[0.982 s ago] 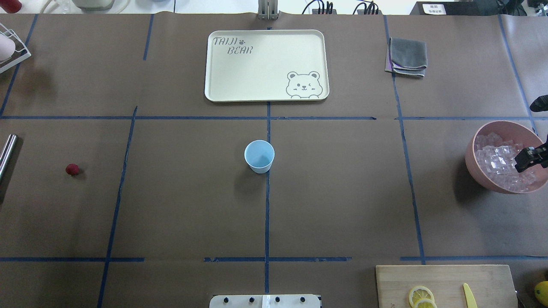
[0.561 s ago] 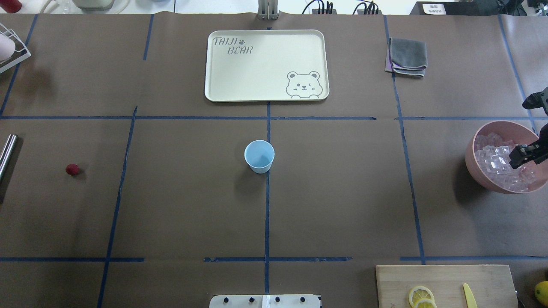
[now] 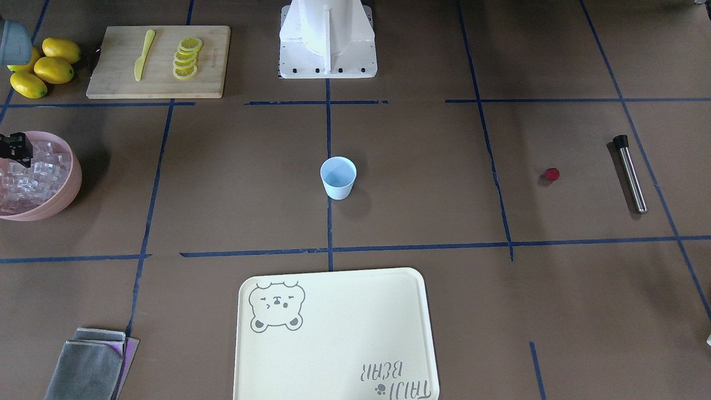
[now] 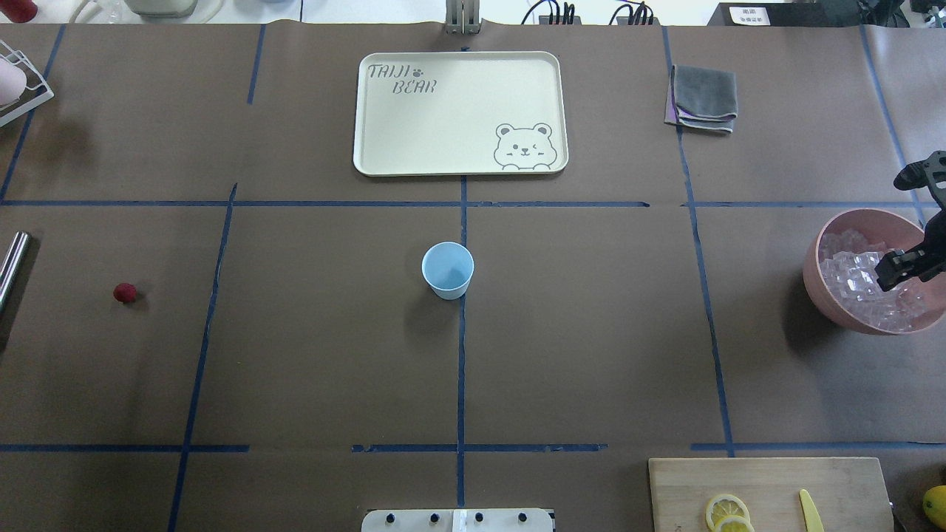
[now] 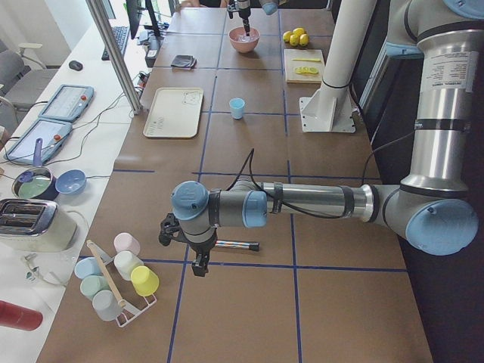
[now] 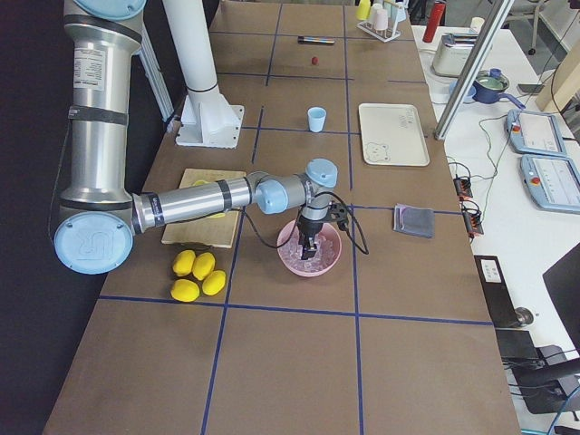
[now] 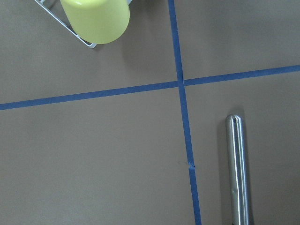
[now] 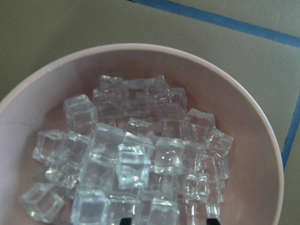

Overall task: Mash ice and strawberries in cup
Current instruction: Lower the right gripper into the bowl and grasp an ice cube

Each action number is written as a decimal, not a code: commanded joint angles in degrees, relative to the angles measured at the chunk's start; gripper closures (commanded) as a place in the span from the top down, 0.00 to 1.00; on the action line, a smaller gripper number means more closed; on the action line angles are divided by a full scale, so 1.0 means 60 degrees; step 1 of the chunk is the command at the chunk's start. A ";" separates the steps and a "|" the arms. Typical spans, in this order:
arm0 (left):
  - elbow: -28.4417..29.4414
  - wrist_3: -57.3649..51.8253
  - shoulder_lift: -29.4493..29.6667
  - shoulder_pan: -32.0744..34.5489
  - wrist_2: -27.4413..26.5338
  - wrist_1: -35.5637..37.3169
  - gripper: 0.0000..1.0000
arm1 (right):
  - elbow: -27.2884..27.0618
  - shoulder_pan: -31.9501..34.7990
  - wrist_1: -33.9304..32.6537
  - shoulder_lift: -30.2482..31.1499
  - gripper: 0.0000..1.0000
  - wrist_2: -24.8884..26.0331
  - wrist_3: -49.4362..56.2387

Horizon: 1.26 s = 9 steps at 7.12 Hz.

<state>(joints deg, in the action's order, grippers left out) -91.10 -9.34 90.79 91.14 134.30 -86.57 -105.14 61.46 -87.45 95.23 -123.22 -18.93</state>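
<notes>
Edging the black right gripper, jaws apart, further toward nine o'clock over clear glassy ice cubes in the round pink bowl. Leaving the pale blue plastic cup unmoved mid-table, with the glossy red strawberry at its nine o'clock. Unable to tell the jaws of the left gripper.

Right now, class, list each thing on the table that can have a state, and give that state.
cup: upright, empty.
ice: piled in the pink bowl, none in the cup.
strawberry: lying on the table, far from the cup.
right gripper: open, low over the ice.
left gripper: hanging beside the metal rod; open or shut cannot be told.
metal rod: lying flat on the table.
</notes>
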 commanded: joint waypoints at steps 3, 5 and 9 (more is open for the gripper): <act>-0.0007 0.0003 0.0001 0.0000 0.0000 0.0000 1.00 | 0.0076 -0.0091 -0.0015 -0.0007 0.60 0.0000 -0.0024; -0.0007 -0.0011 0.0001 0.0000 0.0000 0.0000 1.00 | 0.0076 -0.0091 -0.0015 -0.0007 0.47 0.0000 -0.0010; -0.0109 0.0032 0.0015 0.0000 0.0000 0.0000 1.00 | -0.0476 0.0054 -0.0029 0.0182 0.00 0.0058 0.0005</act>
<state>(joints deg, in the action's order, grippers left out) -91.45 -9.27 90.86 91.14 134.30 -86.57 -105.79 61.21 -87.49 95.40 -123.16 -18.93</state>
